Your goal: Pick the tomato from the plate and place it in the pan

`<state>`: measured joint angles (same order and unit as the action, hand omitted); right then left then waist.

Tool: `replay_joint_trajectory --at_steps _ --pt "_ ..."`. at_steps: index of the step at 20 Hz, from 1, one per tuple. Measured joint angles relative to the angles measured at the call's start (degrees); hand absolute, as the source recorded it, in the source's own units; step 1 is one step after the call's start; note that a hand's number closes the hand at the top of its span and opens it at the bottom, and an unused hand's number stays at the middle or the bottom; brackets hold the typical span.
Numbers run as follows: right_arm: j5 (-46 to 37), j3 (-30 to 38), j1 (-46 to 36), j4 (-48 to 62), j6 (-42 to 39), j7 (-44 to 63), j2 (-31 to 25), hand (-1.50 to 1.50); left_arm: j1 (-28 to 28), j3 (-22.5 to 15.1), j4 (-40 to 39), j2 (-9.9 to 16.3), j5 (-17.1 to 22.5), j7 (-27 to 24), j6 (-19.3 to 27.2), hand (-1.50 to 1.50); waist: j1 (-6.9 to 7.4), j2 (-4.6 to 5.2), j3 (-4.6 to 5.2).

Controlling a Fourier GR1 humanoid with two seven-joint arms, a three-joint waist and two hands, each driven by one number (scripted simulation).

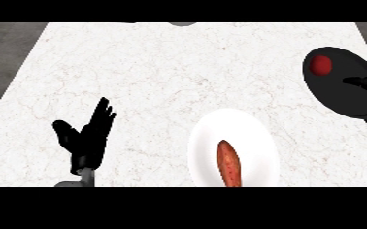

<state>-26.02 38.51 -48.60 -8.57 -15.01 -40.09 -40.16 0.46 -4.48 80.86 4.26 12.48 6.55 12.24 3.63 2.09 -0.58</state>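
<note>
A small red tomato (320,64) lies inside the black pan (337,97) at the right edge of the counter, in the pan's upper left part. The white plate (247,128) stands near the front, right of centre, and holds only an orange-red elongated vegetable (229,164). My left hand (90,138) rests open at the lower left, fingers up, far from both plate and pan. A small black shape (356,81) at the right edge over the pan seems to be part of my right hand; it is apart from the tomato.
The white marbled counter (165,77) stretches wide between my left hand and the plate. A dark floor strip (14,53) lies beyond the counter's left edge. A grey object (183,24) peeks in at the far edge.
</note>
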Motion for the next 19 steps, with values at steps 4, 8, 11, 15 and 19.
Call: replay_joint_trajectory --at_steps 4,8,11,15,19 --pt "1.8 1.3 2.6 1.2 -9.4 -1.6 -3.5 -1.50 0.4 0.3 0.5 0.1 0.4 0.3 -0.1 0.00 -0.40 -0.20 -0.01" --pt "2.6 1.4 4.7 0.7 -14.2 -0.6 -5.9 -1.50 1.0 0.2 0.6 0.0 0.1 0.2 0.2 0.00 -0.83 -0.49 0.03" --pt "2.9 1.1 7.0 -0.2 -15.7 -0.7 -7.0 -1.50 1.2 0.4 1.0 0.1 0.1 0.3 0.4 0.00 -1.06 -0.62 0.00" --pt "3.5 0.8 8.9 -1.4 -16.3 -0.5 -7.6 -1.50 1.8 0.6 0.5 0.2 0.1 -0.4 0.1 0.00 -1.30 -0.82 0.07" --pt "4.3 0.8 11.7 -2.2 -16.9 -0.6 -8.8 -1.50 1.4 0.8 0.8 0.0 0.0 0.3 0.7 0.00 -1.67 -0.97 0.09"
